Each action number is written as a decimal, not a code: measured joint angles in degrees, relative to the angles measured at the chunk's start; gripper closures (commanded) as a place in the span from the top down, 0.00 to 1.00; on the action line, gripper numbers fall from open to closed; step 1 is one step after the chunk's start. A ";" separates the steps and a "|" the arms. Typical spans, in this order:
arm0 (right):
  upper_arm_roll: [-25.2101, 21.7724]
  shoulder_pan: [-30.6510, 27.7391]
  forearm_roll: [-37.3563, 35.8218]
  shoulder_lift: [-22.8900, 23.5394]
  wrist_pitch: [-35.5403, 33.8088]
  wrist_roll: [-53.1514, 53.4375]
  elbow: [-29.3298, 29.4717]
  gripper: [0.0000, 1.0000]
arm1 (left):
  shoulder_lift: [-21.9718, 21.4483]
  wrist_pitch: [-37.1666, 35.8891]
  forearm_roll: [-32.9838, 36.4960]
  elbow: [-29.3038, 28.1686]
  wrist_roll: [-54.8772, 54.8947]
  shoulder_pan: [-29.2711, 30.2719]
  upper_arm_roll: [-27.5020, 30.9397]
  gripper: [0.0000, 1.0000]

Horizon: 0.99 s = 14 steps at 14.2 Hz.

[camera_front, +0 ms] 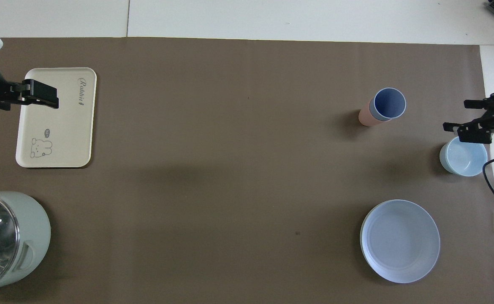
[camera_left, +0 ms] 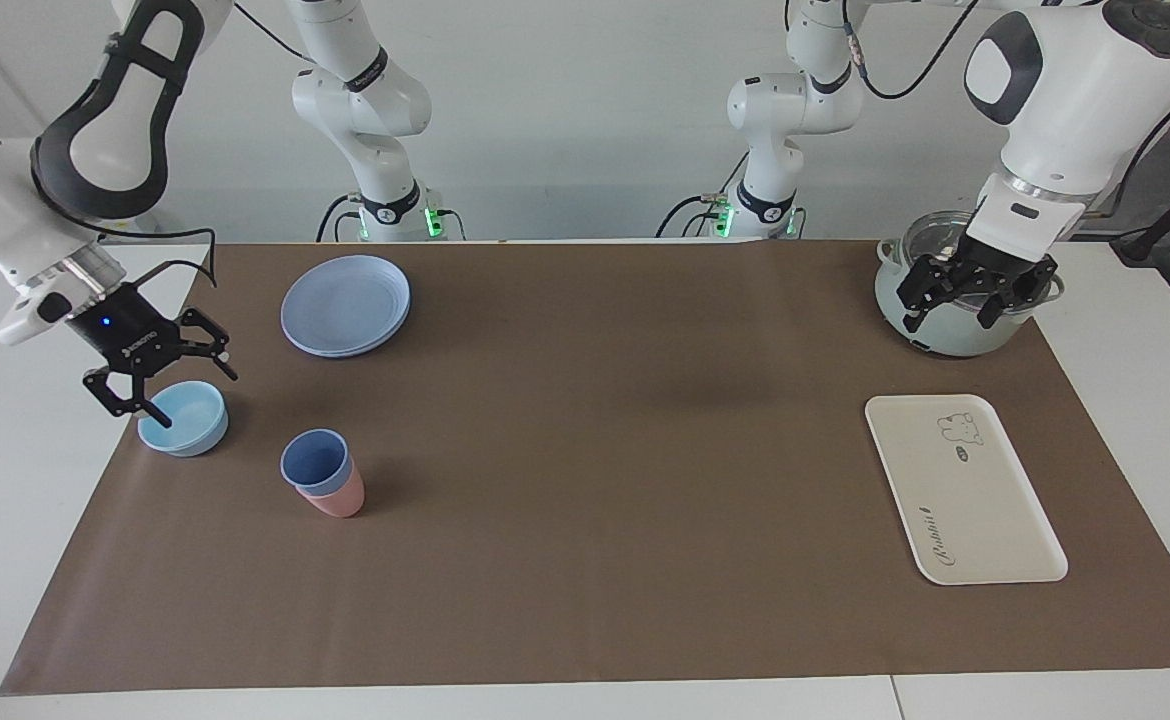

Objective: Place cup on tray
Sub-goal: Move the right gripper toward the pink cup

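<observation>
pot [camera_front: 6,240] cut by overhead edge, pink tumbler [camera_left: 337,498] mostly hidden

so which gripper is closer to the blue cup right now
Right. The right gripper hangs with open jaws over the light-blue bowl beside the cup. The left gripper waits over the tray at the other end.
</observation>
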 measured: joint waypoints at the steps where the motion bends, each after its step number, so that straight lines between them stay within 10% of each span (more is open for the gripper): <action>1: 0.08 0.15 3.56 1.39 0.06 -2.79 0.01 1.00 | 0.00 0.00 0.00 0.00 0.00 0.00 0.00 1.00; 14: 0.72 1.61 31.53 15.44 -3.55 -31.88 0.64 1.00 | 0.00 0.00 0.00 0.00 0.00 0.00 0.00 1.00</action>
